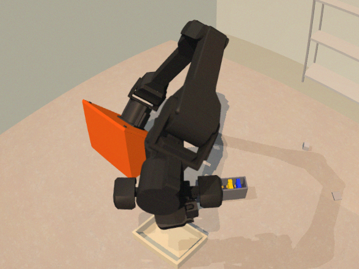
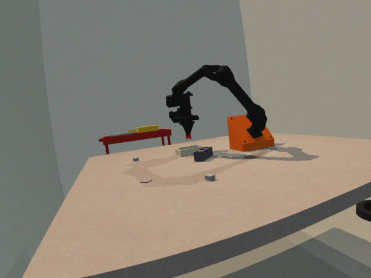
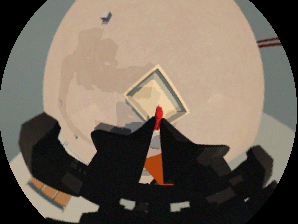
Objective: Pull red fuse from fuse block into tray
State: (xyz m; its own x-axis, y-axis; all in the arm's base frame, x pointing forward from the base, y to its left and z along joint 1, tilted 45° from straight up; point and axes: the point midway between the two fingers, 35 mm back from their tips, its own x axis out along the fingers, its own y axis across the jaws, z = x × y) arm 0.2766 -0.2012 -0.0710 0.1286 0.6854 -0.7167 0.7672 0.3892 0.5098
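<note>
Red fuse (image 2: pixel 188 136), clamped in the gripper (image 2: pixel 188 133), hangs above the tray (image 2: pixel 187 150).

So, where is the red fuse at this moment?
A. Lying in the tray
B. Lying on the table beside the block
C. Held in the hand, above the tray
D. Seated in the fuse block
C: the hand grips the red fuse in the air over the tray, apart from the block.
</note>
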